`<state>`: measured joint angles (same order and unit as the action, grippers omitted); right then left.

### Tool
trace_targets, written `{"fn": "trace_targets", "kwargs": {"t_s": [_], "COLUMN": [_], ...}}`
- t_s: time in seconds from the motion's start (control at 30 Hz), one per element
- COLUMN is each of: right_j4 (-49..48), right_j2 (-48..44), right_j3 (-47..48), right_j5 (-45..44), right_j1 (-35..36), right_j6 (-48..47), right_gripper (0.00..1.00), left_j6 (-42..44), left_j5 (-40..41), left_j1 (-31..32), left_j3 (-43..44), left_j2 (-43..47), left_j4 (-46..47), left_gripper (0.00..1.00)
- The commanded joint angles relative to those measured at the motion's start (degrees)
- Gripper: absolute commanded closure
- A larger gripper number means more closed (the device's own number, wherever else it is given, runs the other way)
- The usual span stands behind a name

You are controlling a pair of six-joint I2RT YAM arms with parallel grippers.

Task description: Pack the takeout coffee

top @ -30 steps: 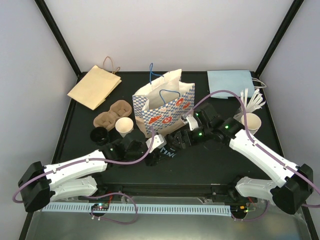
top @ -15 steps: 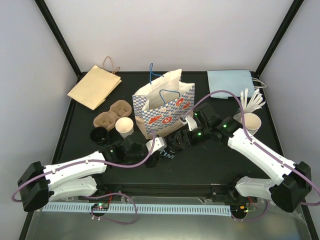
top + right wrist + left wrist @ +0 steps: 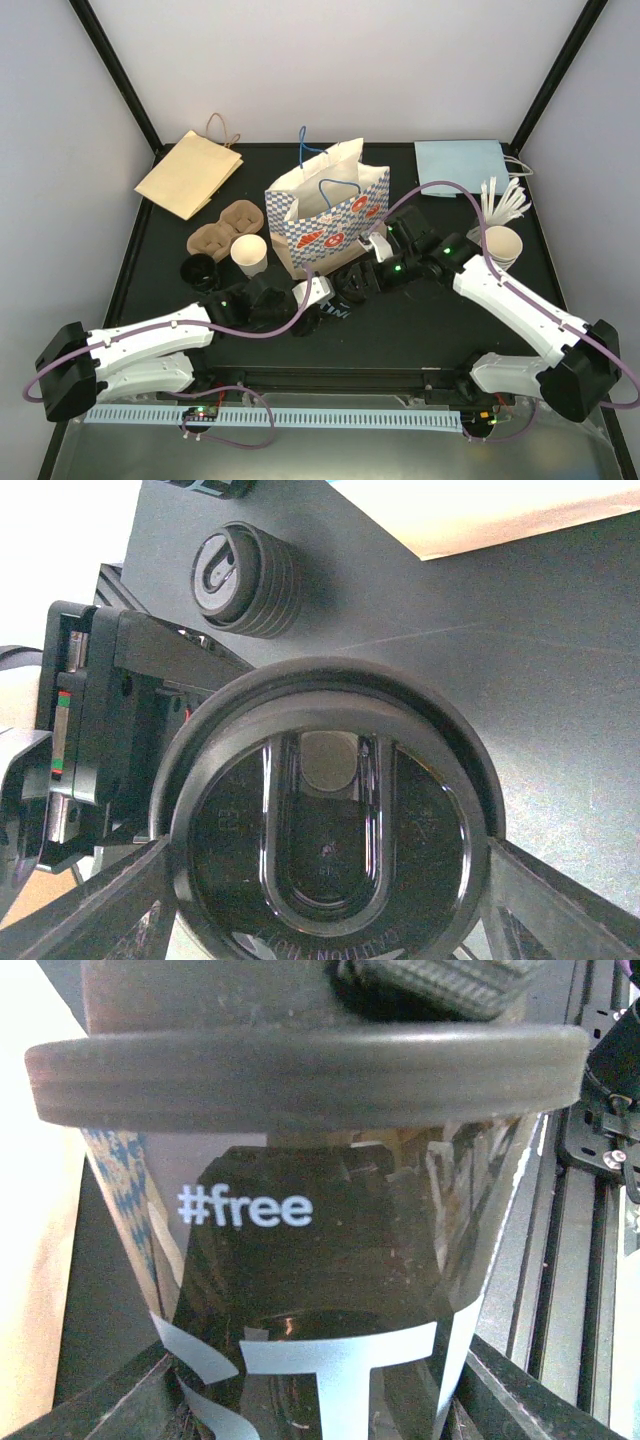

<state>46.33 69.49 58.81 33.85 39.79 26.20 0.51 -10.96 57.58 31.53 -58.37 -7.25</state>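
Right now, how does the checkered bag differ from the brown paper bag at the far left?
The checkered paper bag stands upright in the middle, while the brown paper bag lies flat in the far left corner. The checkered paper bag is blue and white with red logos and blue cord handles; the brown paper bag is plain, with a tan handle. Both are paper carrier bags with handles.

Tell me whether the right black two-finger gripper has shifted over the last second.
Yes. The right gripper has slid slightly left along the front of the blue-checkered paper bag.
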Motion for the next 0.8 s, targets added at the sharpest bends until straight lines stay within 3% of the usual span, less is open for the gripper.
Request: {"fn": "trace_targets", "kwargs": {"t_s": [0.0,0.27,0.6,0.77], "right_j4": [-0.50,0.05,2.15,4.19], "right_j2": [0.77,1.58,0.12,-1.55], "right_j3": [0.17,0.16,2.00,2.67], "right_j5": [2.73,3.18,-4.86,-12.77], "right_j1": [0.36,0.30,0.30,0.28], "right_j6": [-0.57,-1.56,-2.49,-3.28], "right_gripper": [0.18,0.22,0.25,0.25], "left_j6": [1.50,1.86,-0.37,-2.70], "left_j5": [1.14,2.50,5.85,6.15], "left_j1": [0.75,1.30,1.30,1.30], "left_j3": [1.07,1.21,1.48,1.20], "left_j2": [0.43,-0.21,1.84,4.36], "left_j4": [2.14,2.02,0.69,-0.63], "left_gripper": [0.43,0.42,0.02,0.01]}}
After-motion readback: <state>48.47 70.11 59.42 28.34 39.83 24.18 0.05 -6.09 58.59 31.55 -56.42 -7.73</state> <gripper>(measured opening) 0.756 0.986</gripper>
